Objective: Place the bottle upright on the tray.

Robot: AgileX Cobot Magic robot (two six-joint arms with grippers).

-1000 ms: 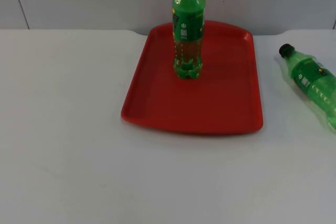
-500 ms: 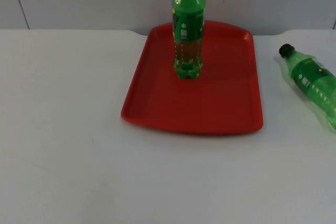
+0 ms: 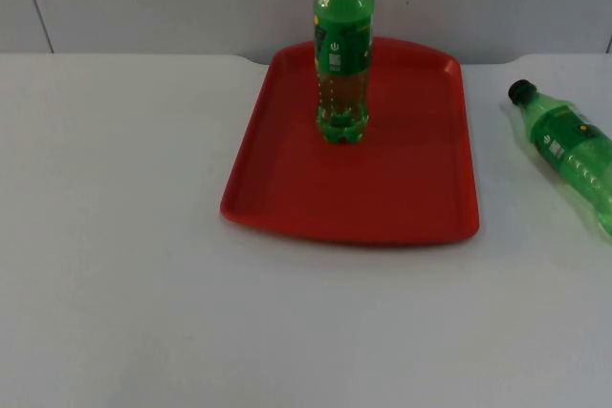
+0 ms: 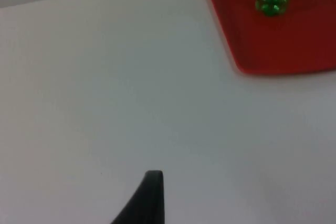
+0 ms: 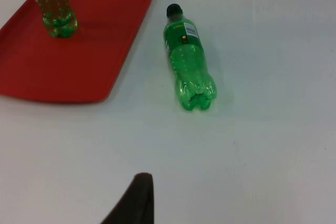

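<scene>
A: Two bottles, and just one of them is dealt with. The standing bottle [image 3: 341, 54] is upright on the red tray [image 3: 402, 193], near the tray's middle.

B: And the other?

A: The lying bottle [image 3: 571, 152] is on its side on the white worktop [image 3: 124, 265], well clear of the tray's right rim and not touching it. From above, its black cap [image 3: 520, 92] points toward the tray's far right corner and its base runs away from the tray toward the worktop's edge, so the long axis lies slanted to the tray's right side.

B: Which arm would you send?

A: The right one, I'd say. Looking along the right tool [image 5: 137, 198], the lying bottle [image 5: 187, 59] is straight ahead, base toward the tool and cap away, with the tray [image 5: 89, 72] off to one side. So the tool meets it nearly end-on, and I'd guess the wrist has to turn to close across the body.

B: And the left tool [image 4: 149, 198]?

A: It waits over bare worktop on the tray's other side, so it has the tray [image 4: 283, 51] between it and the lying bottle.

B: Are they open?

A: I can't tell for either; one dark fingertip is all I can make out of each.
</scene>
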